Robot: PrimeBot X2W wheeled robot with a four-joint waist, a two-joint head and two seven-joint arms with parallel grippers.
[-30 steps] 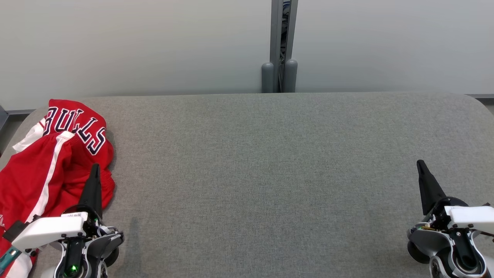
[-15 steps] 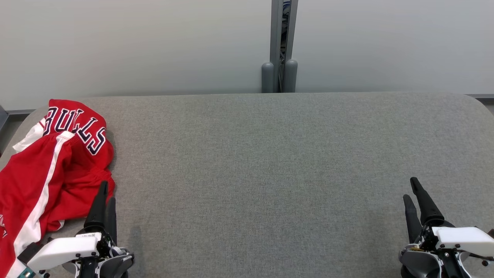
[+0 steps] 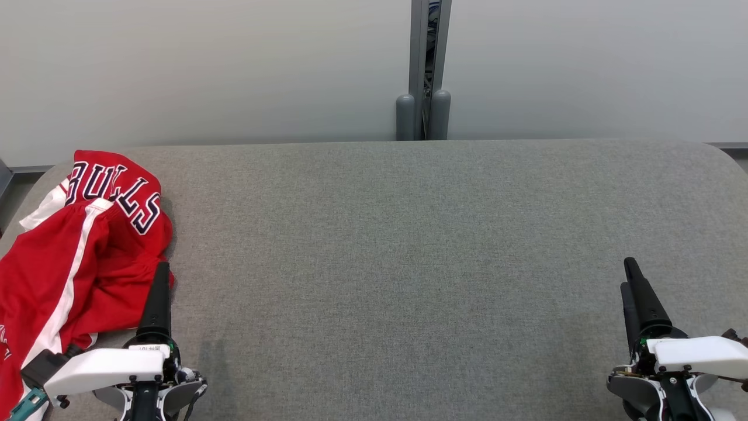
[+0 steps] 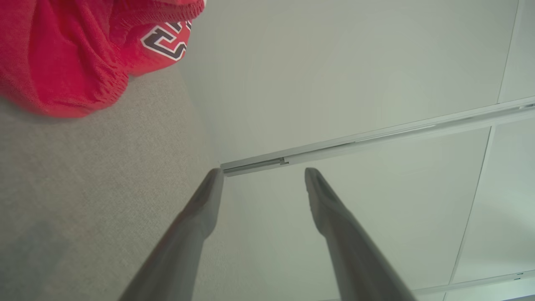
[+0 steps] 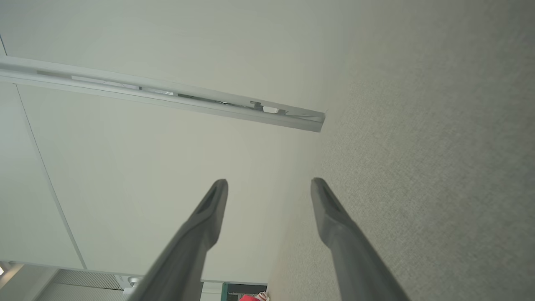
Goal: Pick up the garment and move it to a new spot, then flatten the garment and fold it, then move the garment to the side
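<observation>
Red garment (image 3: 76,251) just left of left tool (image 4: 263,171): soft, limp, light; likely best pinched at near gathered edge. That tool and right tool (image 5: 269,182) wide, empty.

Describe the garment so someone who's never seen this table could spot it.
Start at the wide grey table, then go to its left end. A crumpled garment lies there. It alone is bright red, with a white stripe and BULLS lettering.
</observation>
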